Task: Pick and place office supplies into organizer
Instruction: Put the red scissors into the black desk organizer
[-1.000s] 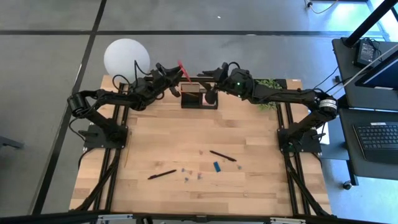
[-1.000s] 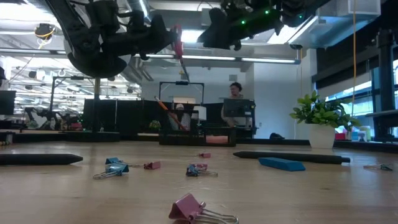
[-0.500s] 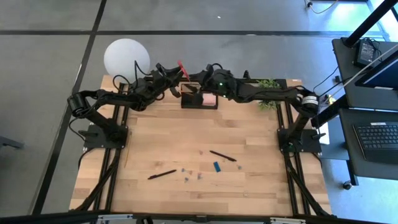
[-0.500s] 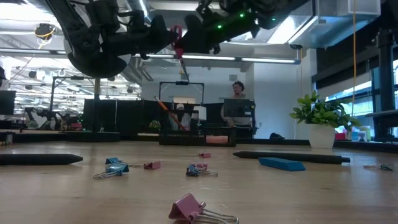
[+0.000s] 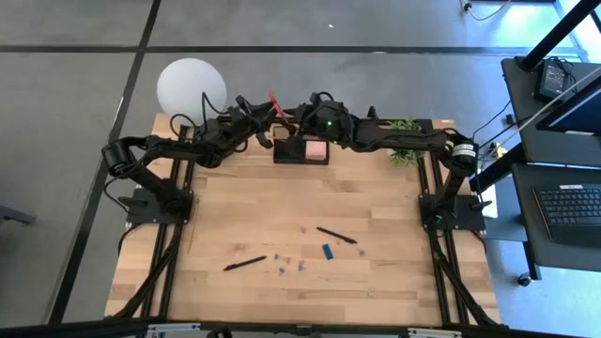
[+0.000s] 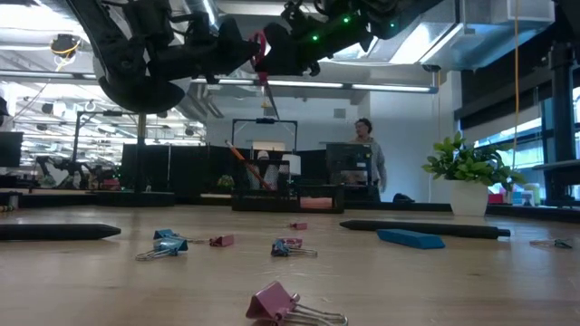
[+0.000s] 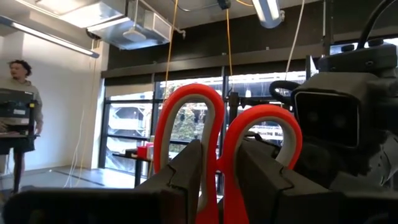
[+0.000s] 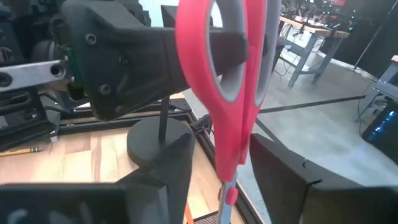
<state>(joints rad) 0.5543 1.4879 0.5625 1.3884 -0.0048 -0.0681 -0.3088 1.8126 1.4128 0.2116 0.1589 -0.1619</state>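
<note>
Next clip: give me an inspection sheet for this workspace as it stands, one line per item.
Surface: wooden table, bare in the middle.
Job's things: scissors held above the organizer; pens, blue block, clips loose on the near half.
Clutter: potted plant, white globe lamp.
End effectors: left end effector shut on scissors; right end effector straddling them, grip unclear.
Cables: along both arms.
Surroundings: person behind the table.
</note>
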